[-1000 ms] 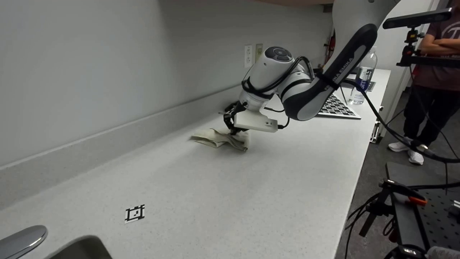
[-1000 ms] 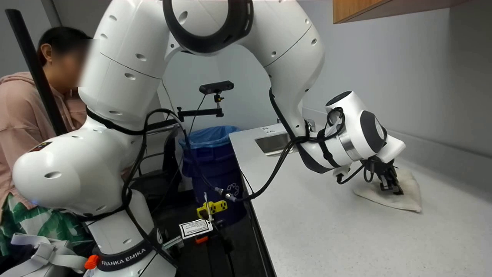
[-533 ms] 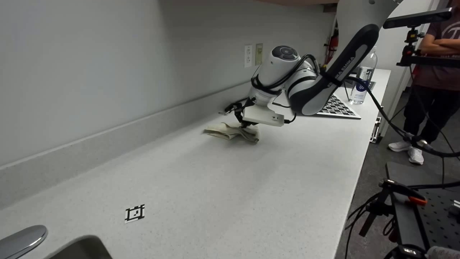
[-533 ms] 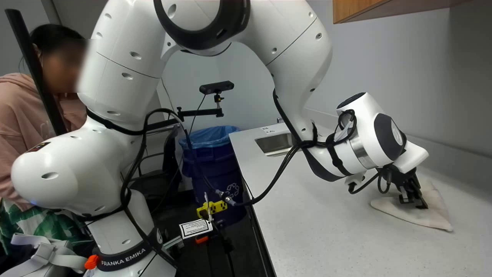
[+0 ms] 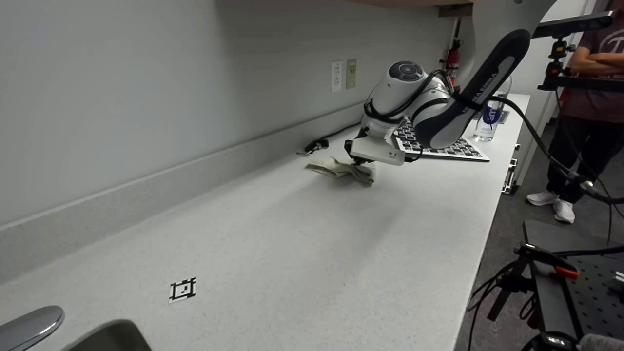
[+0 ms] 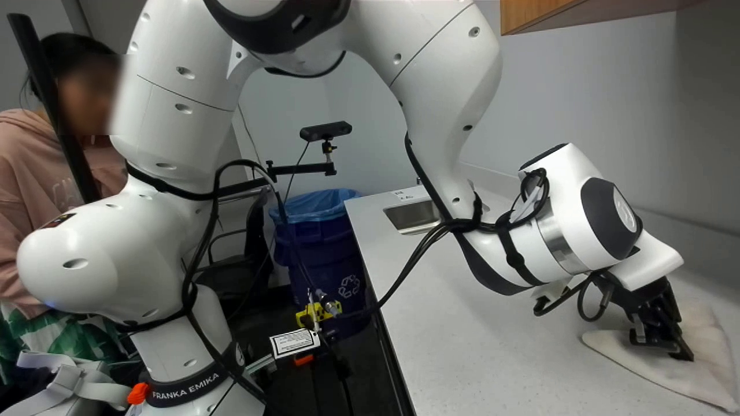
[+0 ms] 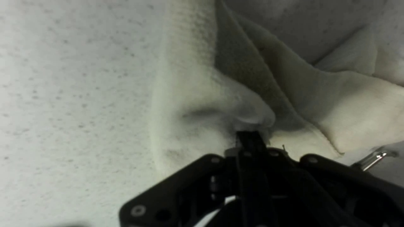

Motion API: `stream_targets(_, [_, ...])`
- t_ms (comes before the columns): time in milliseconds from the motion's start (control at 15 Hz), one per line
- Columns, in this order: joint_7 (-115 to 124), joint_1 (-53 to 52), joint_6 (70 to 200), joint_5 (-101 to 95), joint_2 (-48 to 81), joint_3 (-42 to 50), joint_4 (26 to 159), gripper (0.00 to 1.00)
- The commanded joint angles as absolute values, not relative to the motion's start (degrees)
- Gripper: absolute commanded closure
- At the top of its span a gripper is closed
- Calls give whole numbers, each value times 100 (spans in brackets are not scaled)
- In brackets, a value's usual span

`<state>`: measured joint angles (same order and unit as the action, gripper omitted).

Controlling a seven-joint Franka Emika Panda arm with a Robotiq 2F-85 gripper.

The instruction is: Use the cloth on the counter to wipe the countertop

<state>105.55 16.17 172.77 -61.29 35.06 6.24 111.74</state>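
Note:
The pale cloth (image 5: 331, 167) lies folded and rumpled on the light speckled countertop (image 5: 273, 253), near the wall. It also shows in an exterior view (image 6: 711, 370) and fills much of the wrist view (image 7: 356, 113). My gripper (image 7: 252, 138) points down with its black fingers together. The cloth is bunched up right at the fingertips, and the tips themselves are partly hidden in it. In both exterior views the gripper (image 5: 359, 162) (image 6: 670, 349) is low over the counter, its tips at the cloth, with cloth around them.
A checkered board (image 5: 458, 150) lies just beyond the gripper, with a bottle (image 5: 487, 122) behind it. A dark cabled object (image 5: 318, 145) with a metal tip lies by the wall. A sink (image 5: 112, 336) and a marker (image 5: 183, 289) are at the counter's far end from the board.
My gripper and the cloth have slid together along the counter, away from the sink and toward the checkered board. The dark object by the wall is now fully uncovered. The fingers stay together.

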Motion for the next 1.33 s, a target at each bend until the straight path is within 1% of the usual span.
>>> stream_targets(0, [10745, 1549, 17303, -6207, 3453, 724, 11426, 100])
stream_targets(267, [10520, 1540, 17338, -6076, 3576, 430, 11181, 100])
stream_targets(933, [9838, 1531, 17368, -6092, 3738, -730, 10966, 100])
stream_targets(1067, [9817, 1573, 17306, -6129, 3740, -699, 10953, 100])
stream_targets(1267, [9959, 1612, 17319, -6285, 3707, -376, 11019, 100])
